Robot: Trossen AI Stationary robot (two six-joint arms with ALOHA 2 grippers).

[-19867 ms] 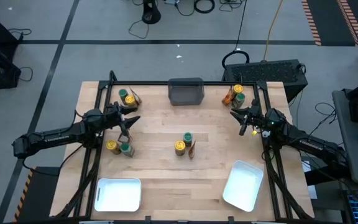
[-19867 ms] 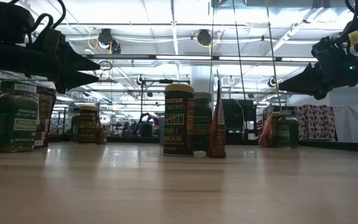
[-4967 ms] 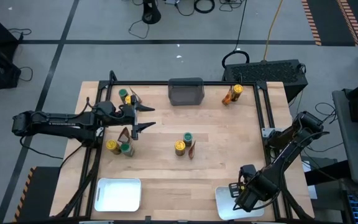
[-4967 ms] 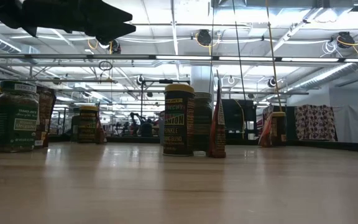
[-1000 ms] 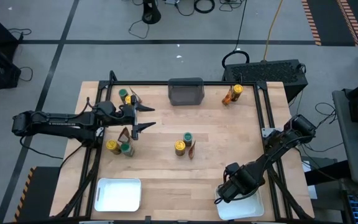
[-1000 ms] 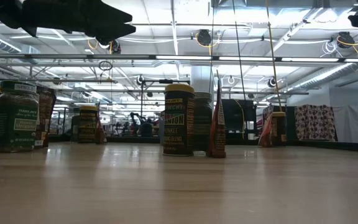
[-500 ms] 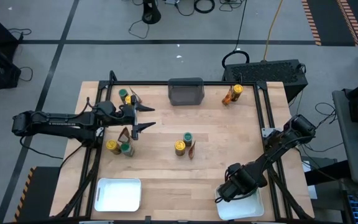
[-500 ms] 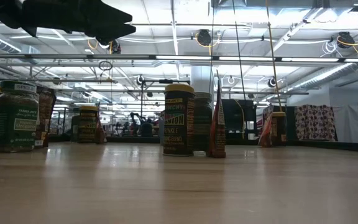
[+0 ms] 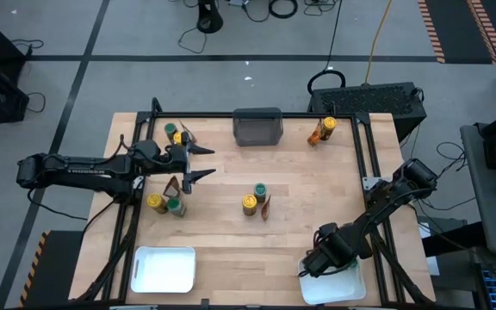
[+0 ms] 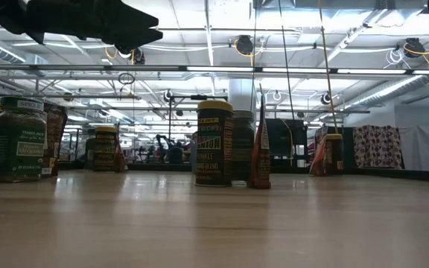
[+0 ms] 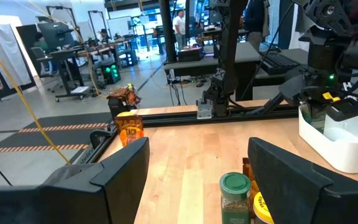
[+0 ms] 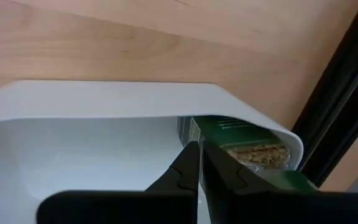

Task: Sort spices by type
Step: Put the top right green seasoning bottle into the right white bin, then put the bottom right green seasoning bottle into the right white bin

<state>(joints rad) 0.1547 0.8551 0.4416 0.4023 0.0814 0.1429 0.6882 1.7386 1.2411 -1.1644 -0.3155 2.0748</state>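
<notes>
The spices stand in groups on the wooden table: jars and a packet at the far left [image 9: 176, 133], a yellow jar [image 9: 155, 201], green jar [image 9: 173, 206] and packet at the left, a green jar [image 9: 260, 189], yellow jar [image 9: 249, 203] and packet [image 9: 266, 207] in the middle, and a yellow jar [image 9: 329, 124] with a packet at the far right. One green-lidded jar [image 12: 253, 149] lies on its side in the near right white tray [image 9: 343, 284], against its wall. My right gripper [image 12: 197, 148] points down into that tray, shut, its tips beside the jar. My left gripper [image 9: 195, 162] hangs open and level above the left side. My right gripper's shut fingertips [image 12: 190, 152] stand next to the lying green jar's label end [image 12: 188, 130], close to the tray's inner wall, coming from above at a slant. Whether they touch the jar or the wall, I cannot tell.
A dark grey bin [image 9: 257, 126] stands at the far edge's middle. A second white tray [image 9: 164, 268] lies near the front left. Black frame rails run along the table's sides. Bare wood lies between the middle group and the trays.
My right gripper has turned and come from the far right jars down to the near right tray, and has shut. That tray has moved toward the near edge, and the green jar from the far right now lies in it. The other spices have kept their places.
</notes>
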